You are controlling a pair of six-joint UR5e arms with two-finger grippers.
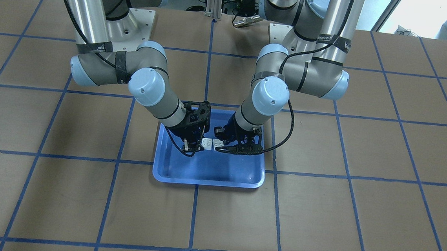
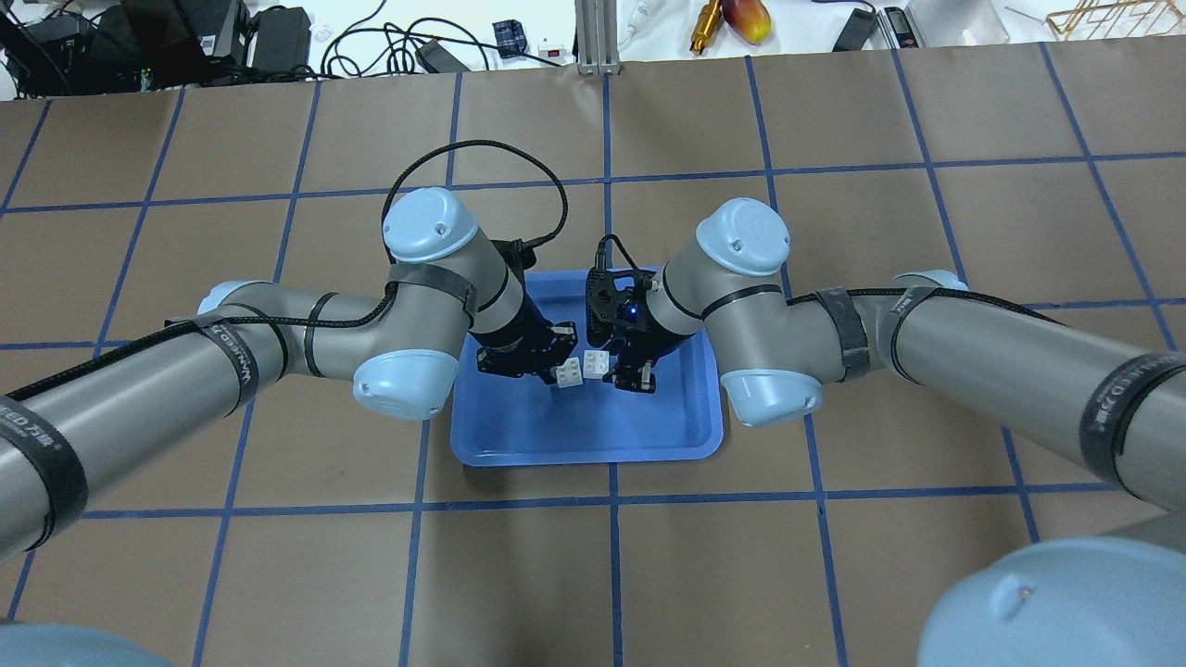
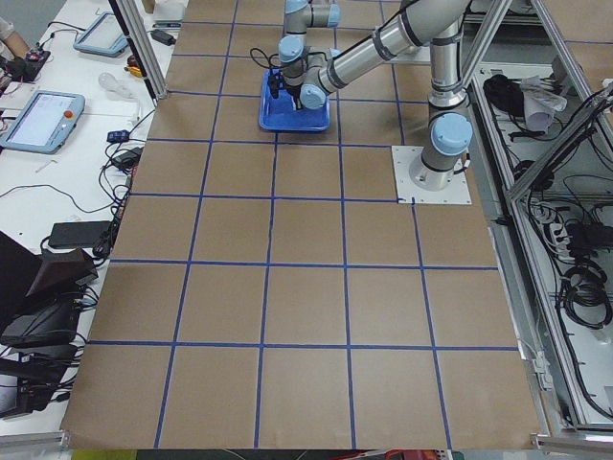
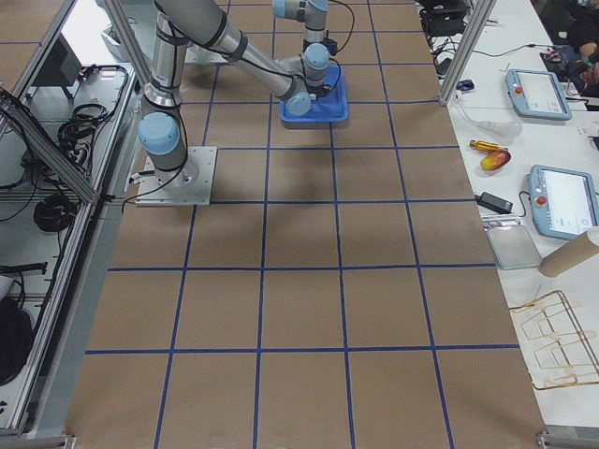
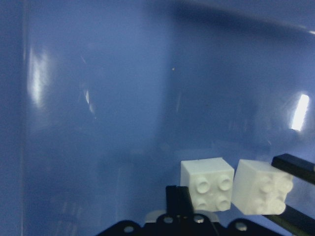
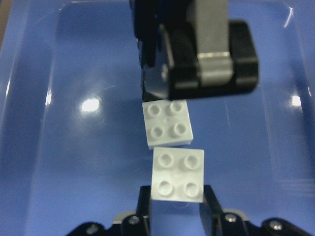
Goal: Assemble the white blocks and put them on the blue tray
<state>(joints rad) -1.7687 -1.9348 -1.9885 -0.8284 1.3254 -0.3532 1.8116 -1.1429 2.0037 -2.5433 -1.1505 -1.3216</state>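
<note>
A brown table, marked into squares by blue tape, is seen with both arms reaching over it. The left arm and the right arm are bent inward so that their wrists meet above the blue tray. The tray is set on the table's midline, in front of the two bases and a short way out from the robot's edge, with its long sides parallel to that edge.

The left gripper and the right gripper are pointed downward over the middle of the tray, tips near one another. A white block sits just beside the closed jaws of the left gripper, studs upward. The second white block is clamped between the jaws of the right gripper, studs likewise upward. The two blocks are side by side at about the same height, just beside each other and not stacked; whether their edges touch cannot be told. Both are at the tray's middle, away from its rim.
</note>
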